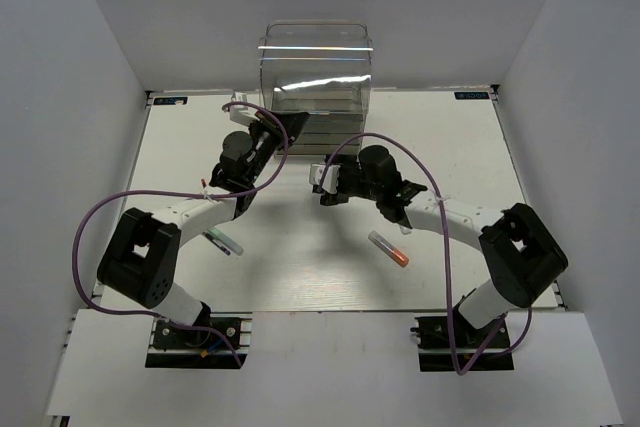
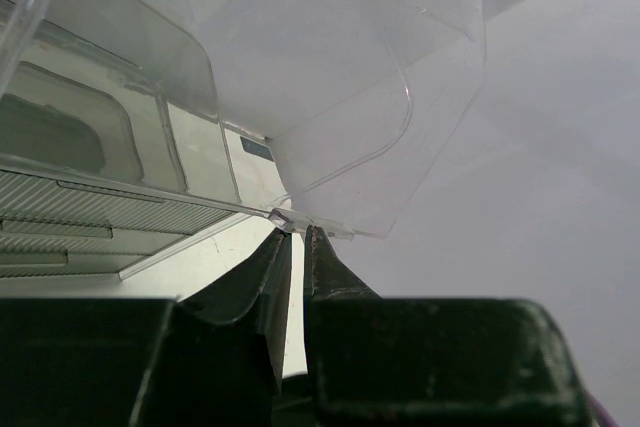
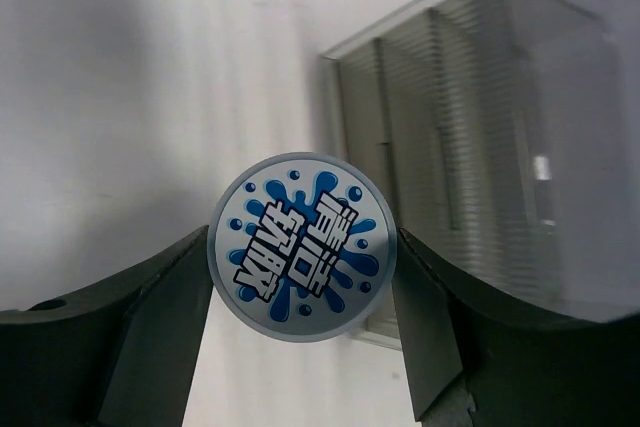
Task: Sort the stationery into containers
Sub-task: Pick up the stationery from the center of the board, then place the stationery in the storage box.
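The container, a tall clear cabinet (image 1: pixel 315 72) with a stack of shallow drawers, stands at the back centre. My left gripper (image 1: pixel 272 129) is at the front edge of its lid, its jaws pinched on the small clear tab (image 2: pixel 283 217) of the transparent lid (image 2: pixel 340 77). In front of the cabinet, my right gripper (image 1: pixel 322 179) is shut on a round blue-and-white patterned roll (image 3: pixel 302 247), one finger (image 3: pixel 160 317) on each side of it. A clear orange-capped tube (image 1: pixel 388 248) lies on the table near the right arm. A thin teal-and-pink pen (image 1: pixel 222 241) lies beside the left arm.
The drawer stack (image 3: pixel 470 157) fills the right of the right wrist view. White walls enclose the table (image 1: pixel 300 277) on three sides. Purple cables (image 1: pixel 100 217) loop over both arms.
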